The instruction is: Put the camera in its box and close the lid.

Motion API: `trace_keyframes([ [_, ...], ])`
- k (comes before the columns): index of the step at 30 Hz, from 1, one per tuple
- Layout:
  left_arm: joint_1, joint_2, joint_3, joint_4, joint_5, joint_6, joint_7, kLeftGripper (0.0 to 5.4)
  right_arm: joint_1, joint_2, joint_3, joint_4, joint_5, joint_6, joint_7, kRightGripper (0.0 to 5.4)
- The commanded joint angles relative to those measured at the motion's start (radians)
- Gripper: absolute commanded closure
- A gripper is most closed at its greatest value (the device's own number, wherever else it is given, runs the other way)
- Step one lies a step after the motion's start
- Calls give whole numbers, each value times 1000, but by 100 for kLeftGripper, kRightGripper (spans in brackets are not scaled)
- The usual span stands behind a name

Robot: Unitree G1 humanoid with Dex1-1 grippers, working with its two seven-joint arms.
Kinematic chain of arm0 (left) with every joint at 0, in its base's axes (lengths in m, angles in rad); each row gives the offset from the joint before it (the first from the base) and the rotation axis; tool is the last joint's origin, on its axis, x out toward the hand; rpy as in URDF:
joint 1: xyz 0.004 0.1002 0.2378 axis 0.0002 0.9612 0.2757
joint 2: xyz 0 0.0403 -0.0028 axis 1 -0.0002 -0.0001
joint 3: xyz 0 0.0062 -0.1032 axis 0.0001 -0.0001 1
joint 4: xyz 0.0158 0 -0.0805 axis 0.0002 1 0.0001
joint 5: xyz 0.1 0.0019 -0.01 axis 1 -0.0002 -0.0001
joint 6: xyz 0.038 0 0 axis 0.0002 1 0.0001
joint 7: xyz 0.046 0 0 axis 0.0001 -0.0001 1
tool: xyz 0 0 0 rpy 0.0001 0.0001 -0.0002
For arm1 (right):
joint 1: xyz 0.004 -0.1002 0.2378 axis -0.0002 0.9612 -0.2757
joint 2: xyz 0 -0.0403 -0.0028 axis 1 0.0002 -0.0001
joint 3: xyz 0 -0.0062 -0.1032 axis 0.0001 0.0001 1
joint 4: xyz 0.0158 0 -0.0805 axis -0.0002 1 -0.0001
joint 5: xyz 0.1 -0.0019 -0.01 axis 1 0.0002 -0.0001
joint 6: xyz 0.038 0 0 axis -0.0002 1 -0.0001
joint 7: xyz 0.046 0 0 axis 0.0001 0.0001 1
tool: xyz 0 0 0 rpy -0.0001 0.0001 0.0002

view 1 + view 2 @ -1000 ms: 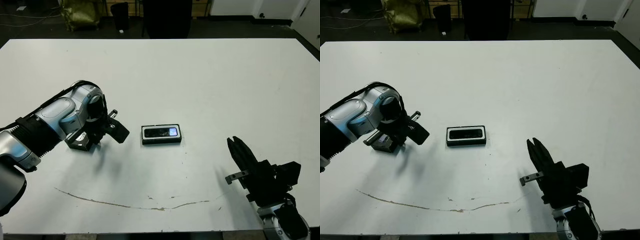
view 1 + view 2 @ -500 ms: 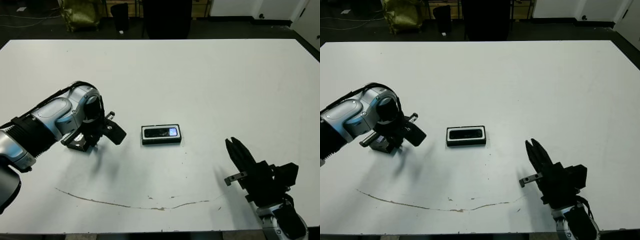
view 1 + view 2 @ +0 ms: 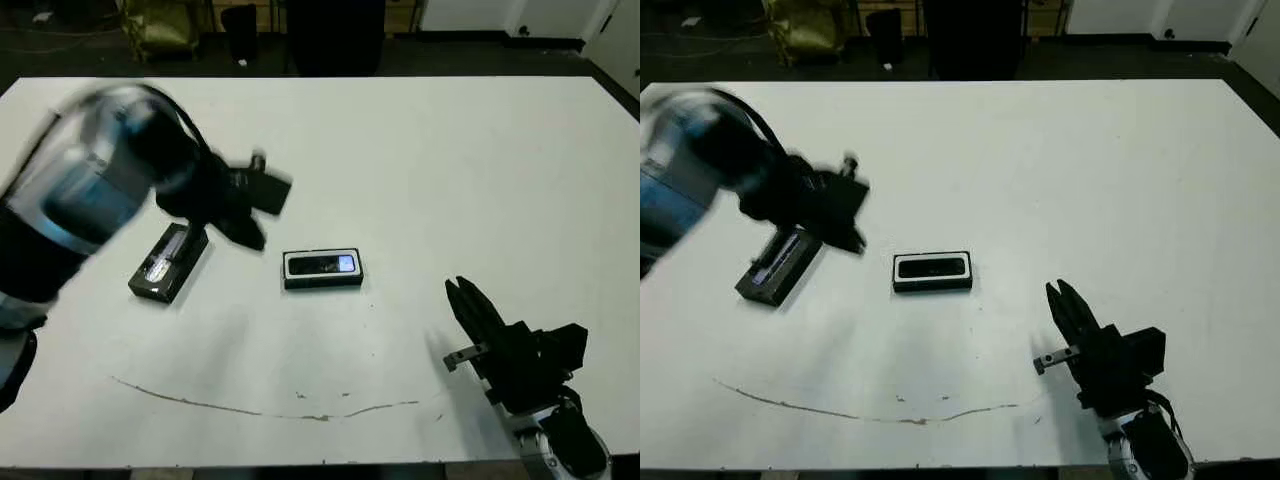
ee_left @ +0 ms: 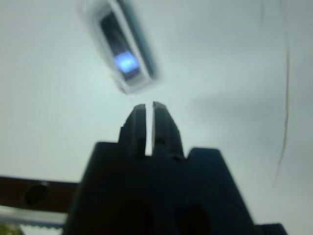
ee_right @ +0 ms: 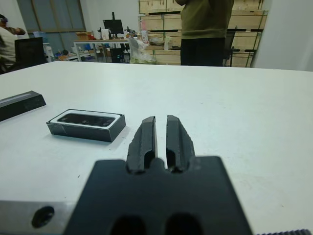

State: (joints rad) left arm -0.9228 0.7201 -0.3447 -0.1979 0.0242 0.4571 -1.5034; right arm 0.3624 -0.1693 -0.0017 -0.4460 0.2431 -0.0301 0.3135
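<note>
Fingers of both grippers clenched together, grasping nothing. Wide white counter (image 3: 450, 160) carries everything. Blurred left arm's gripper (image 3: 262, 198) raised above counter, between lid and box. Right gripper (image 3: 466, 305) low near counter's near edge, well apart from box. Flat black rectangular lid with pale bluish stripe (image 3: 169, 263) lies on counter at left, angled. Small black box with white lining (image 3: 322, 269) sits mid-counter, uncovered. Slim glossy black bar-shaped camera (image 3: 322, 265) lies inside box.
</note>
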Motion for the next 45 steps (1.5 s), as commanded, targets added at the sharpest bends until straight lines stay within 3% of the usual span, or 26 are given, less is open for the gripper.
trace_keyframes([
  [1, 169, 4, 181, -124, -67, 119, 169, 540, 6, 0, 1, 29, -8, -4, -1, 538],
  [5, 449, -188, 487, -303, -148, 227, 534, 540, -2, 8, -1, 57, 5, -6, 2, 538],
  [8, 651, -357, 624, -460, -136, 251, 804, 540, -15, 15, -4, 105, 17, -53, 26, 538],
  [11, 824, -491, 689, -546, -173, 253, 959, 540, -25, 13, -5, 144, 6, -102, 37, 538],
  [13, 922, -525, 696, -558, -192, 212, 1001, 519, -23, 10, -1, 128, -6, -85, 23, 540],
  [15, 1017, -550, 696, -556, -210, 150, 1024, 481, -18, 7, 3, 98, -8, -43, 6, 540],
  [19, 1150, -561, 687, -560, -261, 76, 1034, 386, -18, 7, 6, 87, -12, -26, 0, 540],
  [21, 1190, -526, 673, -551, -266, 36, 1011, 340, -11, 1, 12, 54, -27, 16, -19, 540],
  [27, 1242, -472, 632, -500, -234, -89, 1020, 199, -10, -1, 17, 40, -27, 27, -18, 540],
  [35, 1228, -441, 606, -414, -214, -149, 1066, 5, -6, 0, 15, 13, -19, 69, -22, 540],
  [41, 1191, -447, 610, -353, -231, -145, 1120, 2, -11, -5, 12, 20, -26, 62, -16, 540],
  [45, 1165, -446, 622, -306, -285, -144, 1117, 2, -16, -4, 10, 23, -11, 69, -10, 540],
])
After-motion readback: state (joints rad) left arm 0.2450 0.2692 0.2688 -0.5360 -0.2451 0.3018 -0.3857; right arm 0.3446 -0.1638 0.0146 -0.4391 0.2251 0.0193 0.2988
